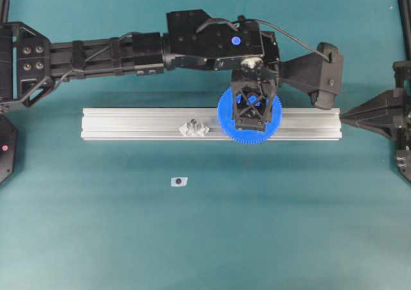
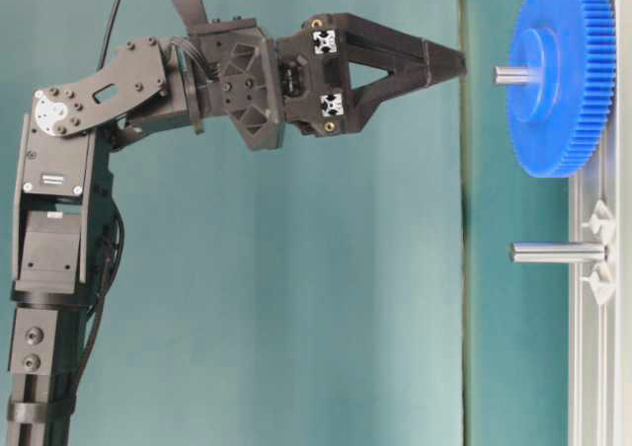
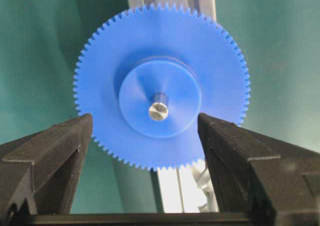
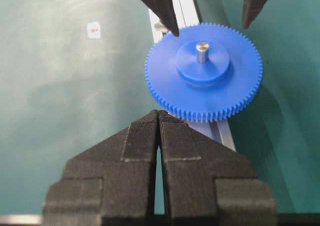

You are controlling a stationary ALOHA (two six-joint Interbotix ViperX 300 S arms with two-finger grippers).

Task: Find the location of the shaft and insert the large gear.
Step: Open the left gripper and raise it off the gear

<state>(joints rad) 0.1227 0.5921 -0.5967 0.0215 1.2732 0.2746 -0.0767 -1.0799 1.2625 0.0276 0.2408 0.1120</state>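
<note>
Your left gripper (image 3: 145,131) hangs with its jaws spread wide, gripping nothing. Between and just beyond its fingertips (image 4: 167,23) sits the large gear (image 3: 161,92), already threaded onto the shaft (image 3: 159,111) — the shaft's silvery tip pokes out through the raised hub. The fingers are apart from the gear's rim on both sides, and in the table-level view the gripper (image 2: 456,63) stops just short of the shaft end (image 2: 513,74).

From overhead, the left gripper covers the gear's middle (image 1: 225,120), so the shaft is hidden there. The gear rests against the aluminium rail (image 1: 135,124), part of which it conceals.

Beside the gear, further along the rail, a second bare peg (image 2: 558,253) stands between two small clear brackets (image 1: 194,129).

Your right gripper (image 4: 159,136) is pressed shut and empty, well back from the gear. A small dark-spotted piece (image 1: 178,181) lies alone on the teal mat (image 1: 96,238); too small to make out.
</note>
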